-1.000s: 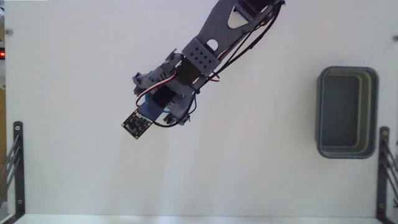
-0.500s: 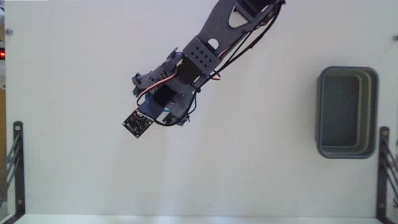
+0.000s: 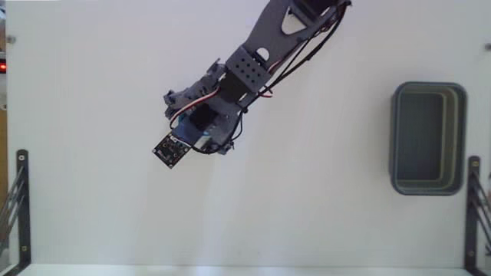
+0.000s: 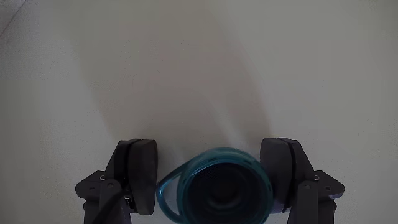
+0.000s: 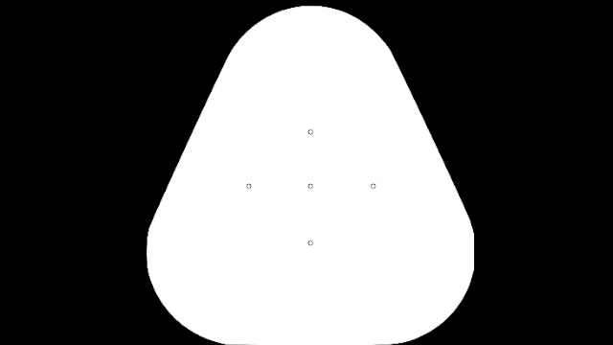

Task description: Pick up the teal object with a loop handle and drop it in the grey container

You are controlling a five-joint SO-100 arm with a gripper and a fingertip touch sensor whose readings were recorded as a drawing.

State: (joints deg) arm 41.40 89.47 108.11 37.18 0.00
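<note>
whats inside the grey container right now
Nothing shows inside the grey container: the fixed view looks down onto a bare floor. The teal cup sits between the claw fingers, far from it. The near walls hide little.

place: robot test bench | evidence: bare white table (image 3: 92,77), black clamp brackets (image 3: 17,201) at edges

Bare white table (image 3: 322,199) between arm (image 3: 253,65) and tub (image 3: 428,138) in fixed view; nothing standing on that stretch. Tub well apart at right, hollow open from above. Black brackets at lower left edge (image 3: 17,203) and lower right edge (image 3: 476,207), the right one just beside tub. In wrist view, cup (image 4: 217,186) fills the gap between the fingers (image 4: 140,174); open tabletop beyond.
</note>
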